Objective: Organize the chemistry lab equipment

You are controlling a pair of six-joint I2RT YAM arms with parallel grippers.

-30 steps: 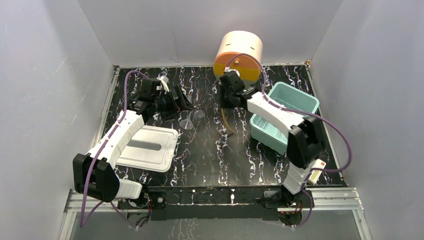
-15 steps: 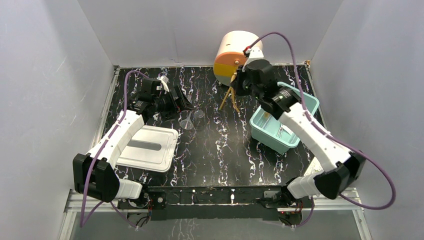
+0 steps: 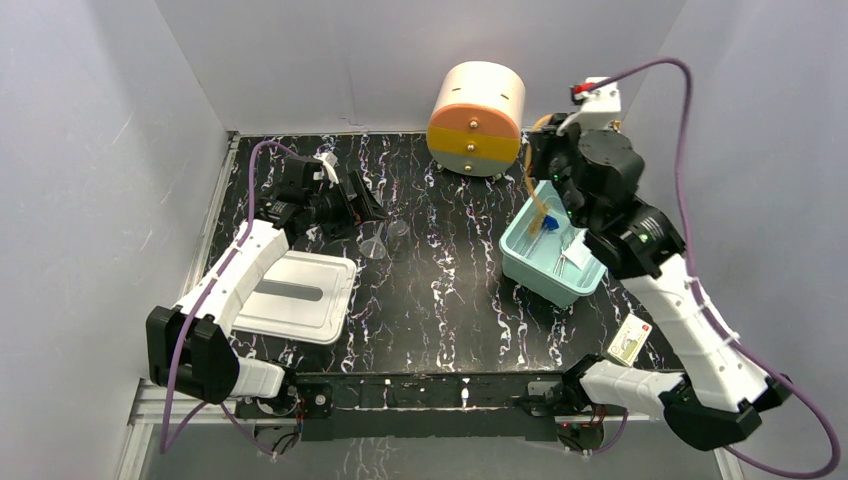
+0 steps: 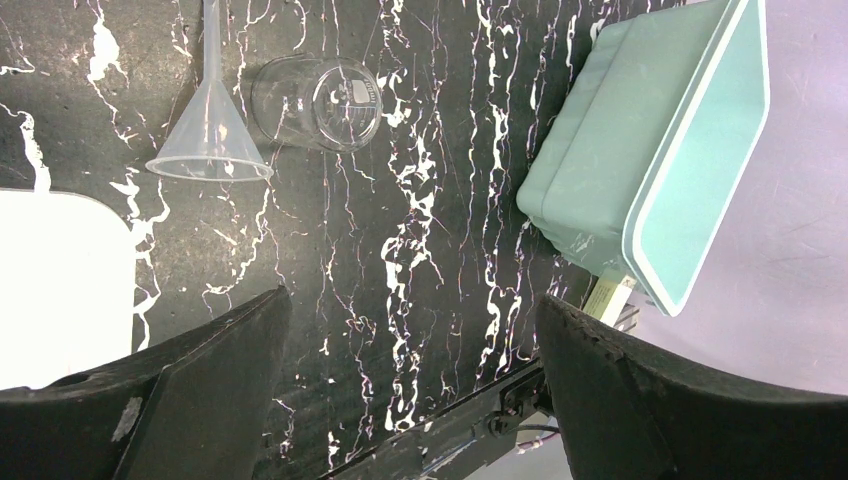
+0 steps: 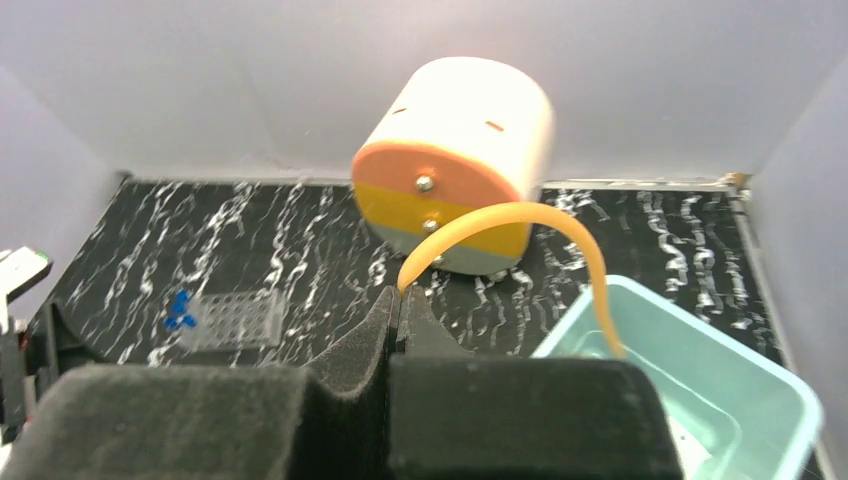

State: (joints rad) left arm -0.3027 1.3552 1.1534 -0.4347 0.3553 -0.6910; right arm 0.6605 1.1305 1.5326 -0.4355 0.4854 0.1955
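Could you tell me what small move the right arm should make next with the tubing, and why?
Probably lower a little, then open the right gripper. It is shut on the tan rubber tubing, which arches over so that its free end hangs into the teal bin. Releasing there should drop the rest inside.

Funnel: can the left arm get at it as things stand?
Probably yes. The left gripper hangs open close by the clear funnel, nothing between them; the beaker lying right beside it could crowd a grasp.
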